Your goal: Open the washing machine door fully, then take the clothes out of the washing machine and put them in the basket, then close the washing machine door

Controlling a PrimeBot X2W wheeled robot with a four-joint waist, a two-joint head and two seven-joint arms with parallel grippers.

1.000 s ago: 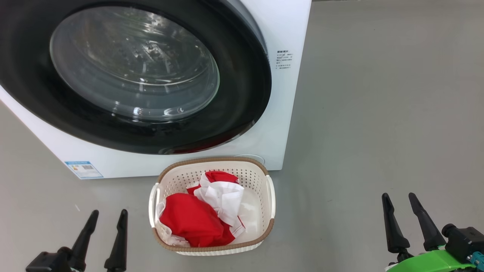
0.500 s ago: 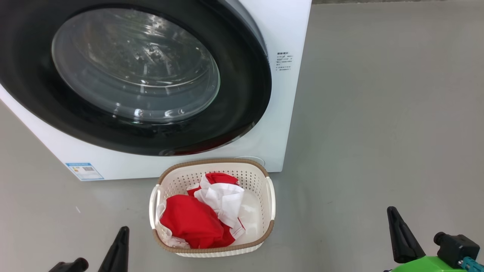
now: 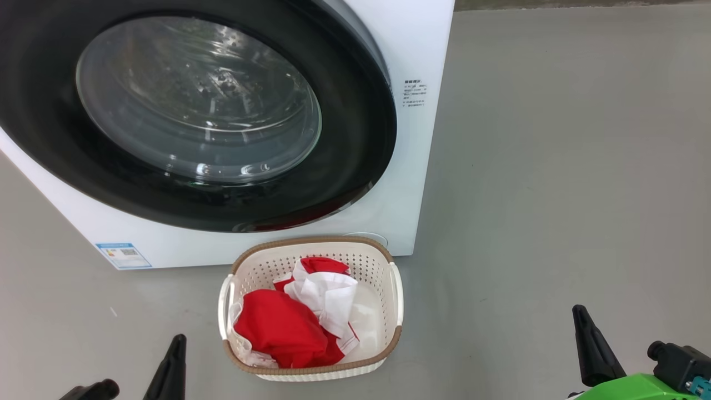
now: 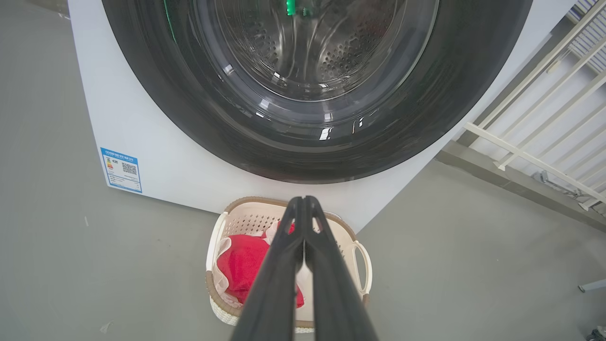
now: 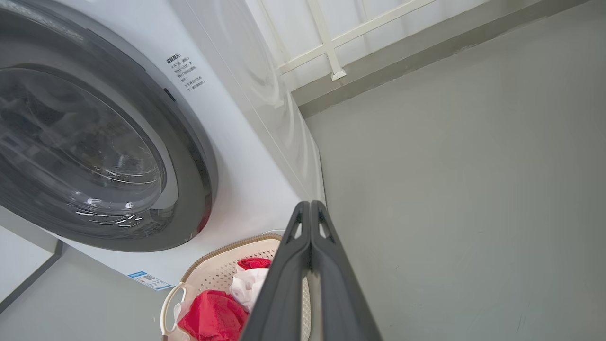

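**Head and wrist views of a laundry scene, with places given from the basket.** The basket [image 3: 311, 242], cream with a brown rim and a handle on each side, stands on the grey floor [image 3: 555, 166]. The clothes [image 3: 280, 328] lie inside it as a crumpled heap. A red piece is toward the near left wall and a white, red-edged piece toward the middle and the far wall, all below the rim.

Directly behind the basket, and almost touching its far rim, rises the white washing machine [image 3: 425, 183]. The door [image 3: 361, 144] lies flat against the machine's front, and its glossy black rim hangs just above the basket's far edge. The steel drum shows through the glass, with no fabric visible inside it. A blue label [image 3: 123, 255] sits low on the front, to the left of the basket. A block of small printed text [image 3: 415, 93] sits higher, up and to the right of it.

The left pincer [image 4: 303, 200] is to the left of the basket, clear of it. Its two dark fingers are pressed together along their length, and it holds nothing. The right pincer [image 5: 310, 203] is to the right of the basket, clear of its handle. It is likewise fully closed and empty, with a green part [image 3: 639, 389] at its base. A white railing [image 5: 331, 42] runs well beyond the basket, past the machine's right side.
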